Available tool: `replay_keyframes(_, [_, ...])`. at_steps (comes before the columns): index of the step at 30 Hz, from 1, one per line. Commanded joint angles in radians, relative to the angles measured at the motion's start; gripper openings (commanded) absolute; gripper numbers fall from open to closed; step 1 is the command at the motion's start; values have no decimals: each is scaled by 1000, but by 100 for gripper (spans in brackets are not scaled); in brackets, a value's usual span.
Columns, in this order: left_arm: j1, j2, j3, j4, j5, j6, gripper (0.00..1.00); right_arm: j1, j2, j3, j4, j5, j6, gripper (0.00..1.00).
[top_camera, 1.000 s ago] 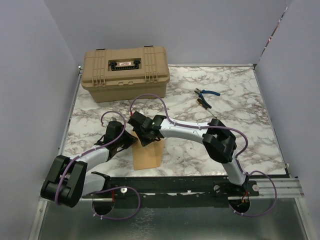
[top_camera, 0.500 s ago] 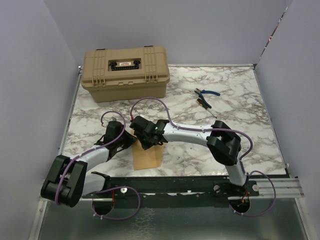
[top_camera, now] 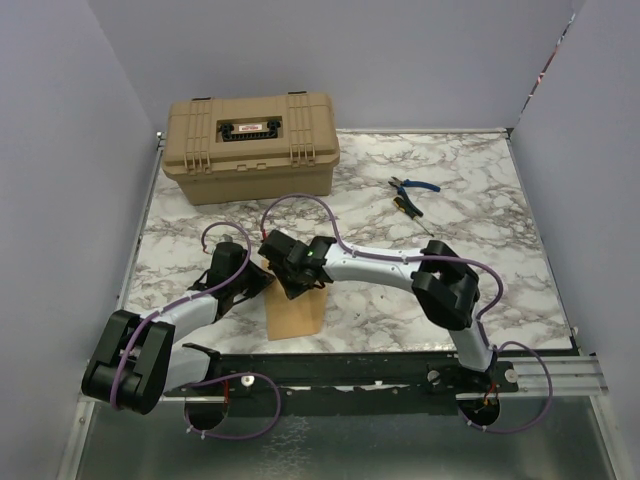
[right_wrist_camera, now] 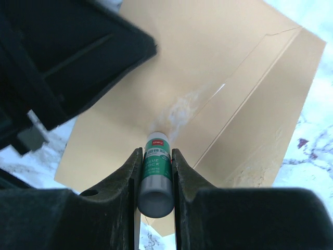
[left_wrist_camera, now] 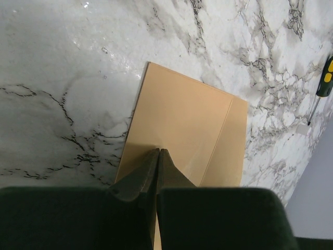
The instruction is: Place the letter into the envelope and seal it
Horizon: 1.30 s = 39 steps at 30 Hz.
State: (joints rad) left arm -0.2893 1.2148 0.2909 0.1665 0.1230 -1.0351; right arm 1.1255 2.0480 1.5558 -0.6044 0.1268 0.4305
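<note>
Jaws: left closed over envelope [left_wrist_camera: 182, 125], right clamping glue stick [right_wrist_camera: 156, 177] — marble table [top_camera: 480, 200].

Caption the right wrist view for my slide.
Right pincer holds a glue stick tip-down on the envelope, beside a whitish smear.

Left gripper [top_camera: 262, 284] and right gripper [top_camera: 291, 284] crowd the envelope [top_camera: 296, 318]; case [top_camera: 250, 145] blocks far left, pliers [top_camera: 413, 185] and screwdriver [top_camera: 407, 206] lie far right, open table [top_camera: 360, 170] between.
</note>
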Motion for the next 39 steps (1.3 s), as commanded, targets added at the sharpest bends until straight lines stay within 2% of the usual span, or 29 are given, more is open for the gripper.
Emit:
replay_keyframes(1, [15, 40, -50, -142, -85, 50, 4, -51, 79, 72, -70, 91, -16, 0])
replay_keyframes(7, [16, 45, -46, -142, -84, 52, 4, -67, 121, 156, -73, 84, -56, 0])
replay_keyframes(12, [17, 52, -43, -136, -80, 57, 4, -65, 69, 122, 7, 18, -79, 0])
replay_keyframes(22, [22, 80, -29, -124, -63, 77, 4, -77, 31, 177, 51, 72, -48, 0])
replay_keyframes(29, [24, 75, -15, -122, -32, 88, 4, -128, -129, 32, 146, 63, 45, 0])
replay_keyframes(32, [25, 55, 2, -109, 1, 106, 6, -179, -219, -84, 191, 26, 111, 0])
replay_keyframes(35, [25, 20, 24, -91, 44, 128, 13, -255, -329, -250, 282, -25, 179, 0])
replay_keyframes(39, [25, -29, 65, -82, 115, 168, 34, -401, -440, -455, 439, -188, 278, 0])
